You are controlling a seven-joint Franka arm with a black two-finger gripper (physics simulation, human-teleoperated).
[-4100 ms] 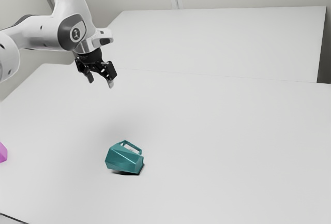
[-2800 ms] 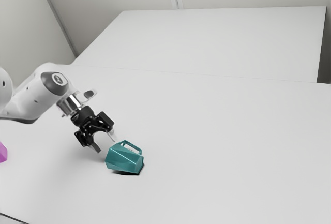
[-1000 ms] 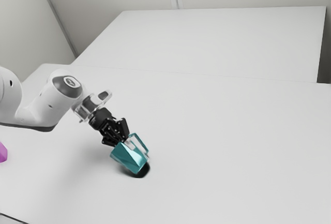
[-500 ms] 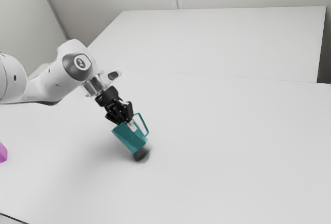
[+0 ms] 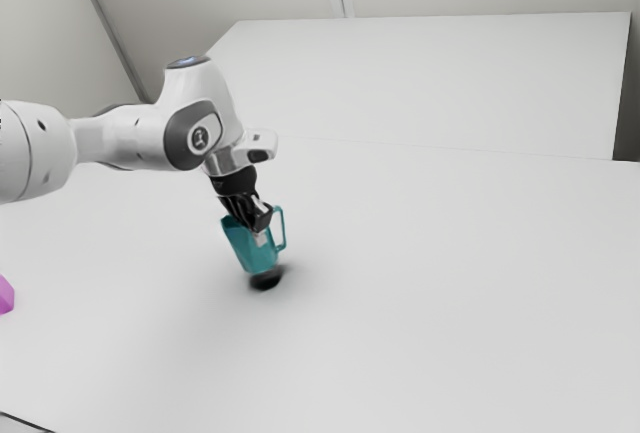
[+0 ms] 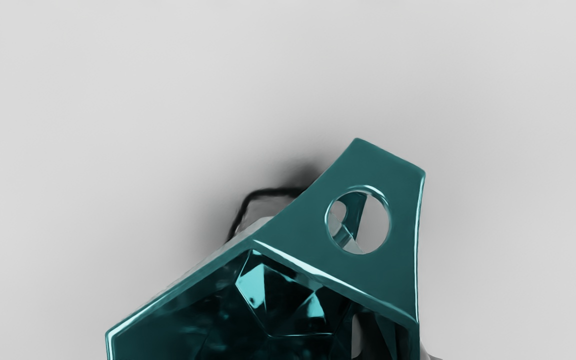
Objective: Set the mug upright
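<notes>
In the exterior view my black gripper (image 5: 258,229) is shut on the upper part of the teal mug (image 5: 250,250), beside its handle. The mug hangs a little above the table, its base down and its top leaning slightly toward the exterior view's left, handle on the right side. From the wrist view I look into the open mouth of the faceted mug (image 6: 373,280), whose pierced handle top stands out from the rim. The mug hides most of the fingers there.
A dark shadow lies on the white table (image 5: 430,273) right under the mug. At the exterior view's left edge is part of a magenta object (image 5: 5,295), well apart from the mug.
From lying on its side, the mug has been gripped, raised off the table and swung closer to vertical. Over the last half second my hand rose slightly and turned more downward.
</notes>
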